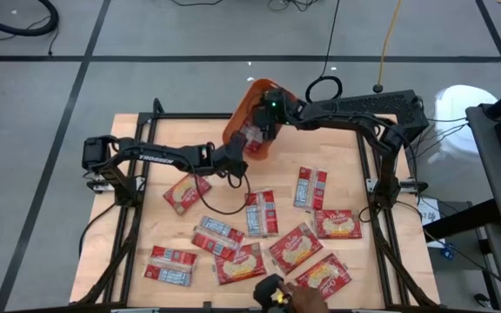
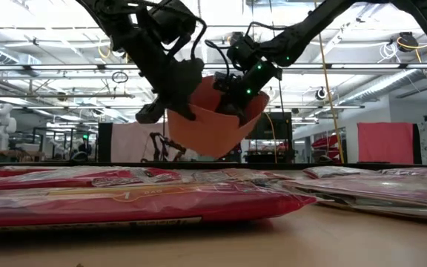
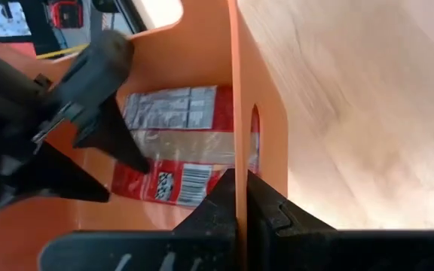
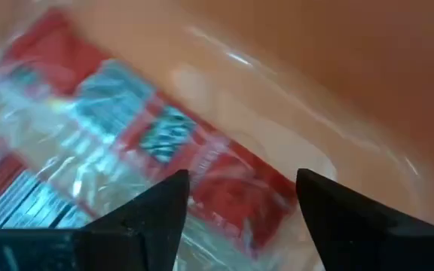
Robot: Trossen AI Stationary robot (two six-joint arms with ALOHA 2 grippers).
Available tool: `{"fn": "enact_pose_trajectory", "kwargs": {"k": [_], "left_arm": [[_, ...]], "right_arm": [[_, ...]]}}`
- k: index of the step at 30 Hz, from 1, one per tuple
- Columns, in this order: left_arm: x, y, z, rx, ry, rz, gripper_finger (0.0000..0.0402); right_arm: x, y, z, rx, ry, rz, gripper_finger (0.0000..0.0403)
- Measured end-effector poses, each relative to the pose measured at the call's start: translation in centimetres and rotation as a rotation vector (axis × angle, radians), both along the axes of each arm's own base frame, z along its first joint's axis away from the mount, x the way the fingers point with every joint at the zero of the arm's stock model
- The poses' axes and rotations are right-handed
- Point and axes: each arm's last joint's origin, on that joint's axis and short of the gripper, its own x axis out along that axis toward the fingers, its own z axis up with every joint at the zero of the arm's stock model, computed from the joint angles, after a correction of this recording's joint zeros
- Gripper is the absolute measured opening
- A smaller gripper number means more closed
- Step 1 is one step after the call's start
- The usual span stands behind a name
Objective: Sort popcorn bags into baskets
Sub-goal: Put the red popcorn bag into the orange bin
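The orange basket hangs tilted above the table's far middle, clear of the wood in the low view. My left gripper is shut on its wall. One popcorn bag lies inside on the basket's floor, grey-blue print up. My right gripper reaches into the basket from the right and stands open just over that bag. Several more popcorn bags lie flat on the table's near half. My left gripper pinches the basket's side wall at its rim, one finger inside and one outside, right beside the wall's hand slot. The basket is lifted clear of the table and tilted. My right gripper: I cannot tell whether its open fingers touch the bag.
Red bags are scattered from the left to the right of the near half, one close to the low camera. A person's hand with a dark object shows at the near edge. Bare wood lies far right.
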Motion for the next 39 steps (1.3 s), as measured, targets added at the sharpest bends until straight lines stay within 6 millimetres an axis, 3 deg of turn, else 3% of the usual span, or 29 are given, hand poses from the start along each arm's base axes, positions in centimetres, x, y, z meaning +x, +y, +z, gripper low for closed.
{"fn": "enact_pose_trajectory", "kwargs": {"k": [4,16,21,33,39], "left_arm": [[-0.1,-0.2,-0.1,0.029,0.033,-0.008,0.0003],[-0.1,0.1,0.1,0.039,0.006,0.041,0.0004],[-0.1,0.1,0.1,0.037,-0.011,0.058,0.0003],[0.6,-0.1,0.8,0.082,-0.067,0.021,0.0003],[0.7,-0.3,0.9,0.105,-0.068,0.01,0.0004]], "right_arm": [[0.7,0.7,0.2,-0.048,-0.022,-0.069,0.0242],[-0.5,0.8,1.3,0.14,-0.126,-0.283,0.0242],[-0.7,0.9,2.3,0.071,-0.148,-0.379,0.0242],[-0.9,0.8,1.3,0.182,-0.14,-0.393,0.024],[-0.7,0.6,0.7,0.259,-0.148,-0.344,0.0206]]}}
